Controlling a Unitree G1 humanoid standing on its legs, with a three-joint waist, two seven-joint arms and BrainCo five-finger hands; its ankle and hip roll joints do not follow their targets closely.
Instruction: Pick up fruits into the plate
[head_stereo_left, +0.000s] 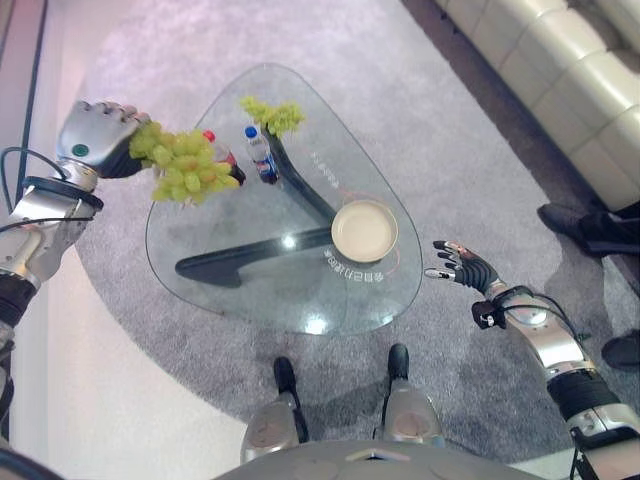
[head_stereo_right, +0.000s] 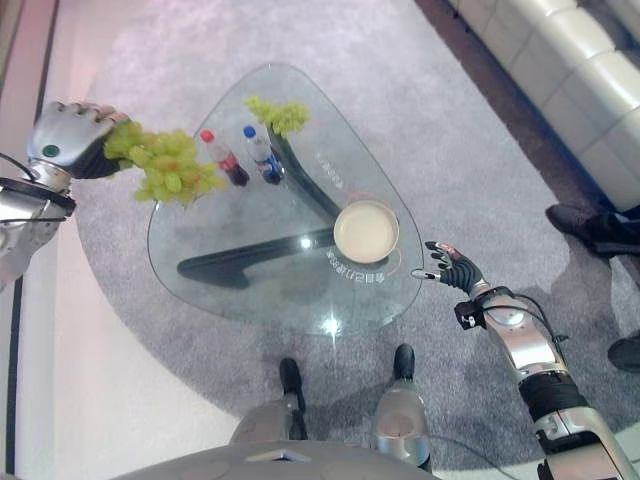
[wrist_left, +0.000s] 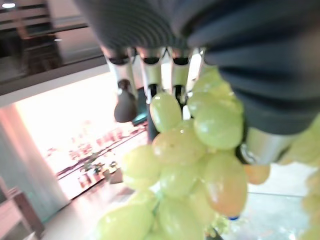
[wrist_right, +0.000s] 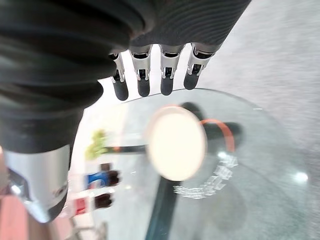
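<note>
Fingers (wrist_left: 124, 102) of the left hand (head_stereo_left: 98, 138) curl round a green grape bunch (head_stereo_left: 183, 165), held up in the air over the left edge of the glass table (head_stereo_left: 220, 290). Second grape bunch (head_stereo_left: 272, 115) lies at the table's far end, just beside two small bottles, blue-capped (head_stereo_left: 261, 154) and red-capped (head_stereo_right: 222, 156). Cream plate (head_stereo_left: 364, 230) sits bare near the right edge. Right hand (head_stereo_left: 462, 264) hovers off the table's right side, fingers relaxed and straight, holding nothing. Sofa (head_stereo_left: 560, 70) far right.
</note>
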